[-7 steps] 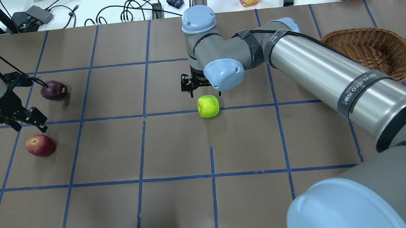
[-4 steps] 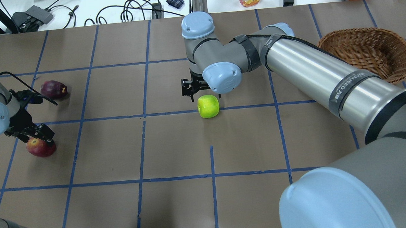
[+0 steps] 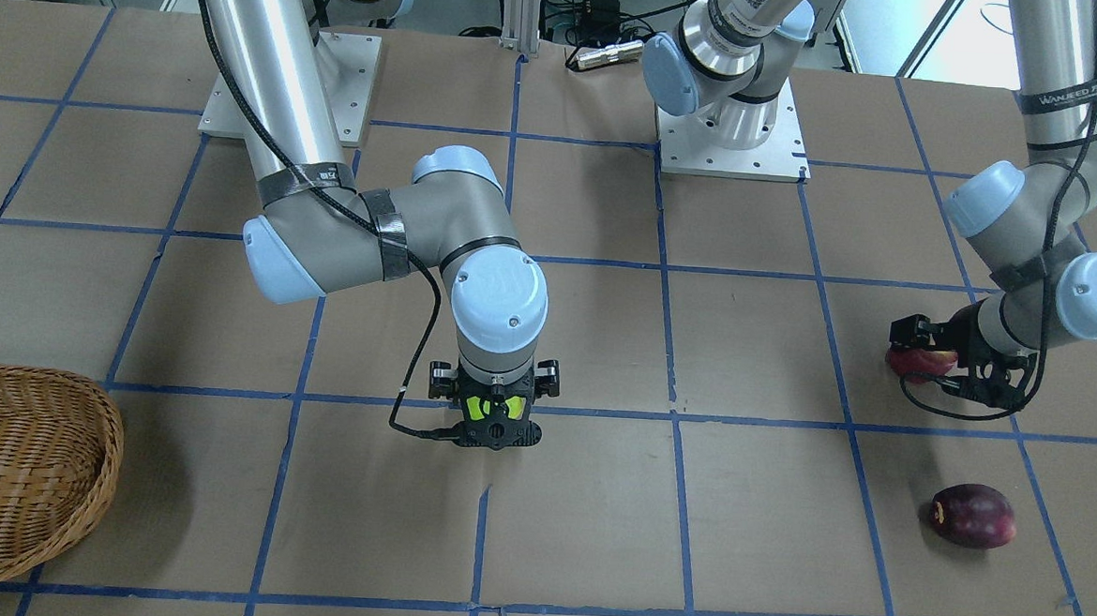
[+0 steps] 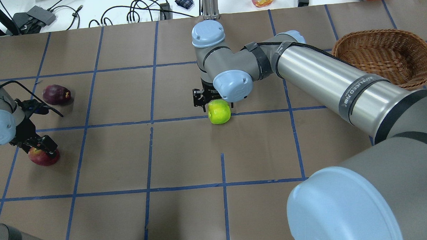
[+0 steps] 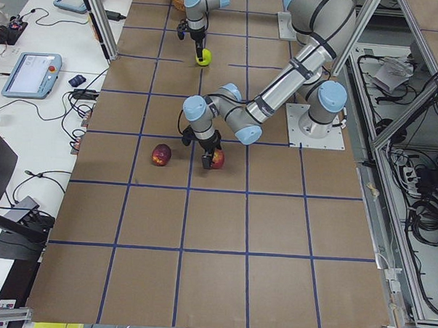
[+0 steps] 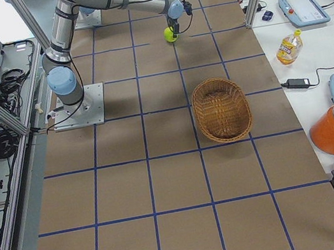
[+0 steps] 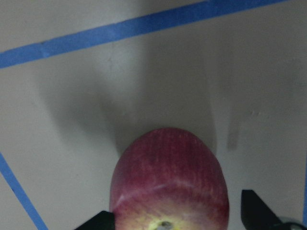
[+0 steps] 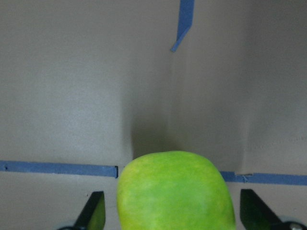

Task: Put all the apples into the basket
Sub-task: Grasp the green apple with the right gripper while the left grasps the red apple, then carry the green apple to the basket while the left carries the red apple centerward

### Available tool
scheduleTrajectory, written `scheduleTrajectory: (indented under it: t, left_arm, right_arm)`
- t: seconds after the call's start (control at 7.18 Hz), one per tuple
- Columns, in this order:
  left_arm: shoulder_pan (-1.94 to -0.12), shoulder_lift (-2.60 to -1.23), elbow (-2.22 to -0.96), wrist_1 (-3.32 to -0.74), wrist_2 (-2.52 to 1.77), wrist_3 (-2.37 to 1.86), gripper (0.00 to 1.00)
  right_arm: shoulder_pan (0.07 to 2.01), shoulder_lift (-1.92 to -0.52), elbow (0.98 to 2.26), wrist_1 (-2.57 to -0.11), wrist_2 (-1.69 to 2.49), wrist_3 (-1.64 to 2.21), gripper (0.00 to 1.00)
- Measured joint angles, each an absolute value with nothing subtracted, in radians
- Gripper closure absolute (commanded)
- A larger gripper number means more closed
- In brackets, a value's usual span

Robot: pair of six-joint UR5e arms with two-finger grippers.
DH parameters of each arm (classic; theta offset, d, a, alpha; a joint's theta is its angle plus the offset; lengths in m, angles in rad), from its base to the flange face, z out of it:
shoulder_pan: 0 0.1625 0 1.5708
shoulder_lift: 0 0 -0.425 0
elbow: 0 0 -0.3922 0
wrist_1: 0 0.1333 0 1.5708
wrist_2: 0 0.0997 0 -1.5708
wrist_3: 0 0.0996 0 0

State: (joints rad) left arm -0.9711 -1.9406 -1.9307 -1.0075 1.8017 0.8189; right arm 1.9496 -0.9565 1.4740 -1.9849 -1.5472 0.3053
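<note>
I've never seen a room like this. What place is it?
Probably a robot lab: two robot arms bolted to a table gridded with blue tape, and a side bench with cables and tablets.

A robotics laboratory is indicated: a worktop (image 4: 188,215) gridded with blue tape (image 4: 223,170), robot arms (image 4: 341,85) bolted to base plates (image 3: 349,82), aluminium framing (image 5: 100,24), control tablets (image 5: 26,74) and cables (image 5: 424,209).

green apple (image 4: 219,111): bright lime green, a bit shiny
red apple (image 7: 168,182): dark red with thin stripes, yellow by the stem
dark apple (image 3: 972,516): deep purple-red, a small yellow spot at one end
basket (image 4: 382,32): light brown, woven criss-cross
table (image 4: 186,153): brown, with blue lines that make squares
arms (image 4: 316,76): silver and grey, with light blue caps
</note>
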Motion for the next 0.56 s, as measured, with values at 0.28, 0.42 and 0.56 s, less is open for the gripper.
scheduleTrajectory:
  t: [0.28, 0.42, 0.56]
  left_arm:
    - [-0.954, -1.945, -1.928, -0.991, 1.805, 0.828, 0.08]
    - [-0.946, -1.948, -1.929, -0.987, 1.796, 0.828, 0.47]
    - [-0.940, -1.948, -1.929, -0.986, 1.767, 0.830, 0.83]
  right_arm:
    - [1.949, -0.951, 1.474, -1.983, -1.544, 0.310, 1.00]
    - [1.948, -0.955, 1.470, -1.981, -1.542, 0.311, 1.00]
    - [1.947, -0.965, 1.464, -1.979, -1.536, 0.312, 1.00]
